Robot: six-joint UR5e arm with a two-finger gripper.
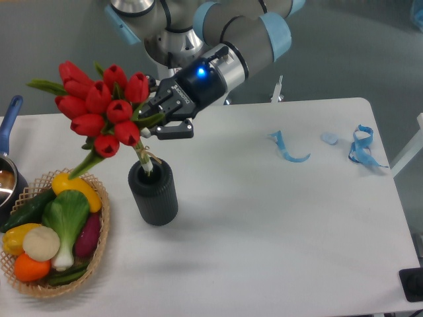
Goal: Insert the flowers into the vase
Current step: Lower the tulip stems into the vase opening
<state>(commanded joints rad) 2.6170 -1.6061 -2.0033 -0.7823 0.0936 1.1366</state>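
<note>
The flowers [101, 107], a tied bunch of red tulip buds with green leaves, hang tilted above the table's left side, heads up and to the left. Their stem ends hang just above the mouth of the vase [153, 193], a dark grey ribbed cylinder standing upright just right of the basket. My gripper [157, 119] reaches in from the upper right and is shut on the flowers at the leafy part below the heads. One loose leaf droops toward the basket.
A wicker basket [100, 254] of vegetables sits at the front left. A blue-handled metal pot [8, 173] shows at the left edge. Blue ribbon scraps [288, 148] and a blue ribbon piece [362, 146] lie at the right. The robot base [180, 56] stands behind.
</note>
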